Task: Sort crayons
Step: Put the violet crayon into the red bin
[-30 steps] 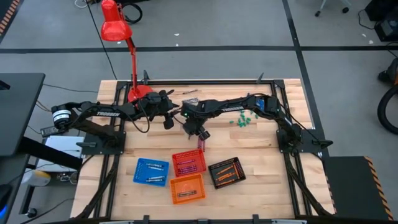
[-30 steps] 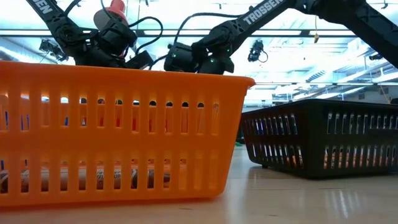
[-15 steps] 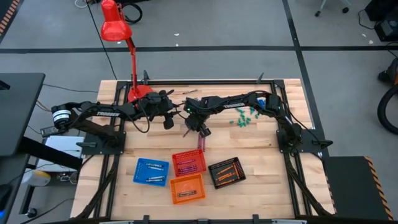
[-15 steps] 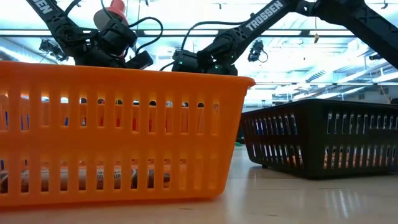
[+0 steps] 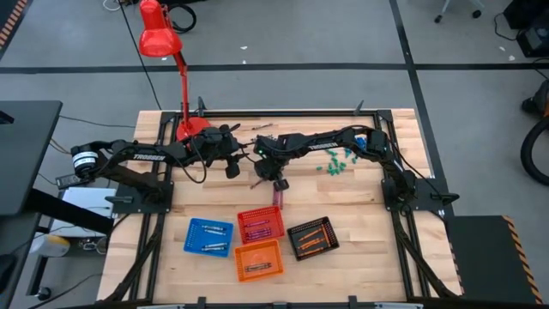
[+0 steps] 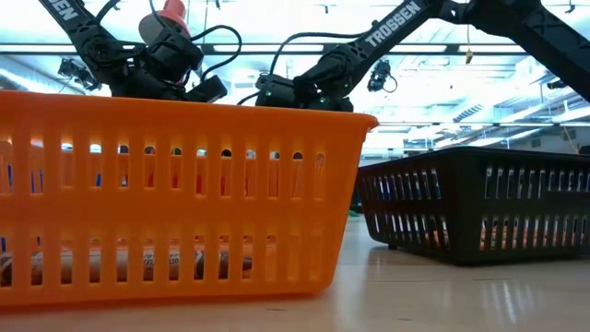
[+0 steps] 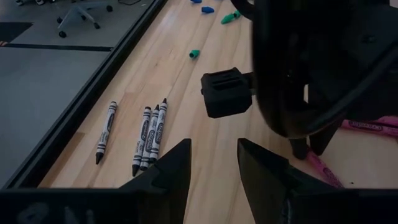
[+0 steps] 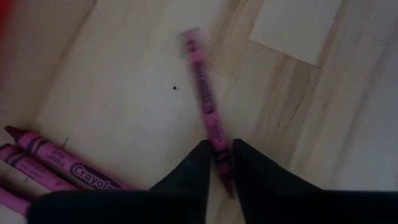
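My right gripper point(image 8: 217, 149) is shut on a magenta crayon point(image 8: 202, 93) over the table's middle point(image 5: 273, 182). Several more magenta crayons point(image 8: 56, 165) lie side by side on the wood next to it, and one point(image 5: 277, 196) lies beside the red tray point(image 5: 260, 225). My left gripper point(image 7: 214, 152) hovers open near the table's middle point(image 5: 232, 167), with nothing between its fingers. Several grey crayons point(image 7: 149, 137) lie flat on the wood ahead of it. My right gripper pinches the magenta crayon between its two fingers at one end point(image 8: 219, 155). The fingers slant down from above. The crayon's remaining length reaches out ahead of the fingers over the wood. Whether it rests on the table I cannot tell.
Blue point(image 5: 208, 237), orange point(image 5: 258, 260) and black point(image 5: 312, 239) trays with crayons stand near the front edge. Small green and blue bits point(image 5: 334, 163) are scattered at the far right. A red lamp point(image 5: 159, 34) stands at the far left corner.
My right gripper has sunk a little toward the table and rolled about its own axis. In the high view its fingers stand closer together than a second ago. In the low view it has dropped lower behind the orange tray's rim.
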Available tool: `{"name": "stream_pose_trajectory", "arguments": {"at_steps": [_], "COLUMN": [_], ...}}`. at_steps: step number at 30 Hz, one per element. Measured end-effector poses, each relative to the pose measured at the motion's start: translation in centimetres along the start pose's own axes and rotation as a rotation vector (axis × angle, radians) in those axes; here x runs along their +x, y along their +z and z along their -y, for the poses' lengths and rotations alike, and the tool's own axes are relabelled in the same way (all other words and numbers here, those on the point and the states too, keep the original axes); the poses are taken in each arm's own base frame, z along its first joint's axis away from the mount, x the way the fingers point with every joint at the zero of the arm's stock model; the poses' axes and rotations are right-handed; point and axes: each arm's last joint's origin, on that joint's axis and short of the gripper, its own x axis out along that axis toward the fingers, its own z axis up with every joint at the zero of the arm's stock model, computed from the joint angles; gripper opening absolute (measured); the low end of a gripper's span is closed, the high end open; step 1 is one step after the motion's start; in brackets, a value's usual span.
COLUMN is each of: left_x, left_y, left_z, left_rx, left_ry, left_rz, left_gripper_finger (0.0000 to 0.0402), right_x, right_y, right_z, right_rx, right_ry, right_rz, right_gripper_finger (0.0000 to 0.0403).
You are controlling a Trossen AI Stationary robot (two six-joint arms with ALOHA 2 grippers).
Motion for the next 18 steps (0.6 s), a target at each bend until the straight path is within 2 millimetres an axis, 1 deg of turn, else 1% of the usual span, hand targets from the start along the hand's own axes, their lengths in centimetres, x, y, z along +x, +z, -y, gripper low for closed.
{"name": "stream_pose_trajectory", "arguments": {"at_steps": [3, 6, 9, 13, 18], "left_x": [0.0, 0.0, 0.0, 0.0, 0.0], "left_y": [0.0, -0.1, -0.3, -0.7, -0.8], "left_z": [0.0, 0.0, 0.1, 0.2, 0.2], "left_rx": [0.0, -0.001, -0.001, 0.021, 0.022], "left_ry": [0.0, -0.002, -0.008, -0.017, -0.021], "left_rz": [0.0, -0.006, -0.032, -0.069, -0.085], "left_gripper_finger": [0.0141, 0.0141, 0.0141, 0.0141, 0.0141], "right_x": [0.0, 0.0, -0.1, -0.6, -2.2], "right_y": [0.0, 0.0, 0.1, 0.3, 1.0], "right_z": [0.0, 0.0, 0.0, -0.1, -0.6], "right_rx": [0.018, 0.023, 0.035, 0.07, 0.086], "right_ry": [0.001, 0.0, -0.003, -0.012, -0.02], "right_rz": [-0.001, 0.002, 0.004, 0.006, 0.025], "right_gripper_finger": [0.0037, 0.0014, 0.0012, 0.0031, 0.0035]}}
